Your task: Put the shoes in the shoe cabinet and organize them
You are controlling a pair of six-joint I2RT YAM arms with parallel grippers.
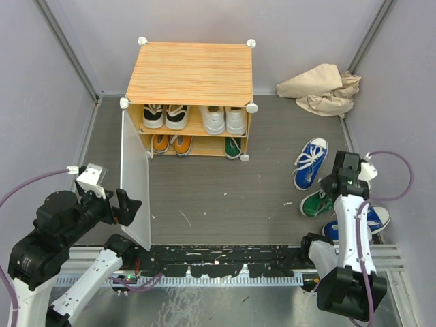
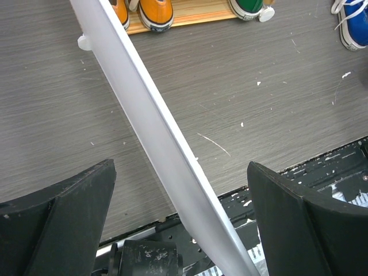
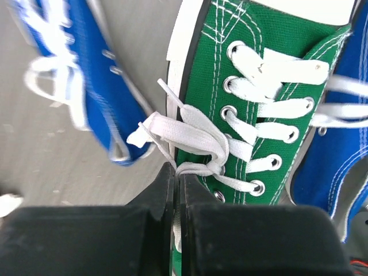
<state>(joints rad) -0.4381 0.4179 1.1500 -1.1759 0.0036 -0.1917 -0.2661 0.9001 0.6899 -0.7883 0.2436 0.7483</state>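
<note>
A grey wood-grain floor (image 1: 218, 197) with plain grey walls on three sides is our workspace. Nearest to us on the left, the left claw (image 2: 179, 172) is spread wide. The edge of the white door (image 1: 135, 184) runs between its fingers without touching either one, so it has hold of nothing.

On the right, the right claw (image 3: 175, 172) is closed tight. A strand of white lace (image 3: 190, 129) from the green shoe (image 3: 210, 80) runs into the seam between its fingers. That shoe hangs from the claw by its lace, off the floor near two blue shoes (image 3: 98, 75).

We judge the shoe to be light, with a soft canvas upper over a stiff rubber sole. The lace is limp and tied in a bow. Hanging by it, the shoe is likely to turn, and the bow could pull loose. We think a pinch on the canvas rim at the heel or on the side wall would carry it more steadily.

Farther off, the cabinet (image 1: 191, 71) stands with its door swung out toward us. A black-and-white pair (image 1: 165, 116) and a white pair (image 1: 223, 119) sit on its upper shelf. Below are an orange pair (image 1: 170, 143) and a single green shoe (image 1: 235, 146), with room beside it. A crumpled beige cloth (image 1: 320, 88) lies in the far right corner.
</note>
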